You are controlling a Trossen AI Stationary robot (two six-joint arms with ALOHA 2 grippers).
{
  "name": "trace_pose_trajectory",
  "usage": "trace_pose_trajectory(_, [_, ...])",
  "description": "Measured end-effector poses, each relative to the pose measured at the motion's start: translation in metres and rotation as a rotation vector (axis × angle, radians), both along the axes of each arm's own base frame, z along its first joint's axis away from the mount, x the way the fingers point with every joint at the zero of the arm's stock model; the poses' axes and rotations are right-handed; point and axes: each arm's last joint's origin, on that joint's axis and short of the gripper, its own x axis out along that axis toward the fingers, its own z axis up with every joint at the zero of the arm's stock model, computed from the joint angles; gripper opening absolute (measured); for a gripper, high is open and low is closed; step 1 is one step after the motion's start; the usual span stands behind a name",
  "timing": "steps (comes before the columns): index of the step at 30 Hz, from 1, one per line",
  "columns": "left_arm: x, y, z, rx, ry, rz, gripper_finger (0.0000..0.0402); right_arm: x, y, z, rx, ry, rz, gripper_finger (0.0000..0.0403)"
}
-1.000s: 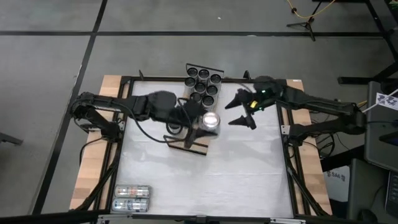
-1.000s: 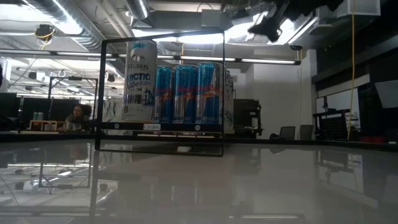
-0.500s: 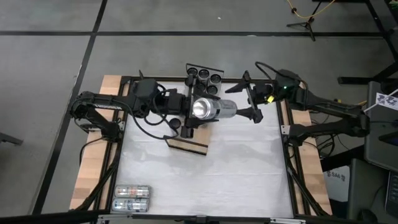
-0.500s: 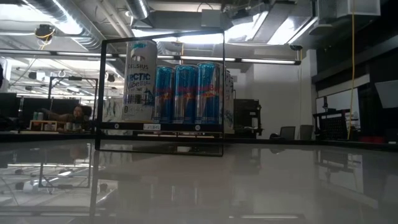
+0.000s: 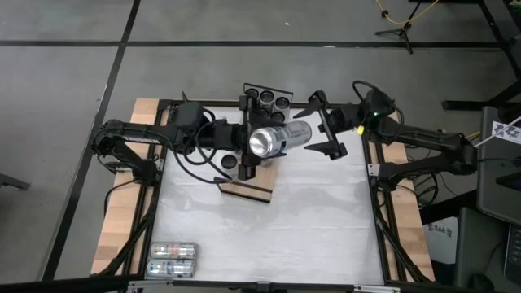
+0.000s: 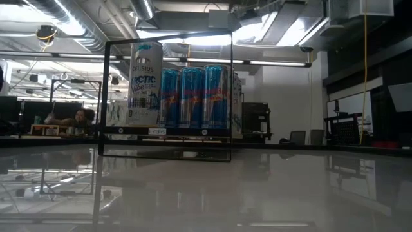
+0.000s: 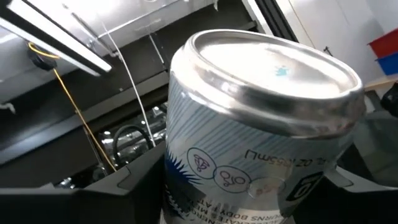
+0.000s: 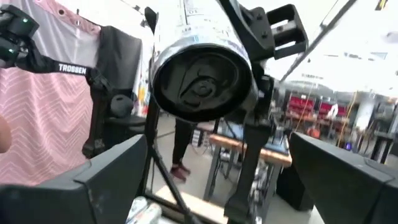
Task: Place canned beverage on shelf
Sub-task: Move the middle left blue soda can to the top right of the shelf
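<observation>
Since one second ago the can has risen higher in the air and now lies level above the tabletop's far edge, grasped at one end by the left hand, while the right hand, spread wide and empty, has closed in around its other end. Risk: an early release during transfer would likely drop the can onto the shelved cans. White, glossy tabletop; two spare cans near its left corner; an open workshop lies beyond.
</observation>
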Motion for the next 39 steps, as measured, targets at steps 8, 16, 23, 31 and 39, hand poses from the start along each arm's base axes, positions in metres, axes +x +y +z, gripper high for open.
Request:
trace_pose_trajectory(8, [-0.001,0.0,0.003,0.064,-0.039,-0.028,0.0249,0.011,0.006,0.004,-0.01,-0.138,-0.029,0.0388])
trace_pose_trajectory(16, [-0.001,0.0,0.002,0.064,-0.038,-0.027,0.0249,0.02,0.022,0.003,-0.051,-0.217,0.004,0.0388])
trace_pose_trajectory(23, [0.001,-0.001,0.0,0.074,-0.033,-0.05,0.0249,0.018,0.031,0.01,-0.041,-0.302,-0.057,0.0388])
trace_pose_trajectory(31, [0.016,0.0,-0.012,0.08,-0.017,-0.056,0.0249,0.019,0.032,0.015,-0.032,-0.283,-0.049,0.0388])
trace_pose_trajectory(39, [0.025,0.0,-0.018,0.084,-0.038,-0.061,0.0249,0.021,0.033,0.01,-0.054,-0.228,0.019,0.0388])
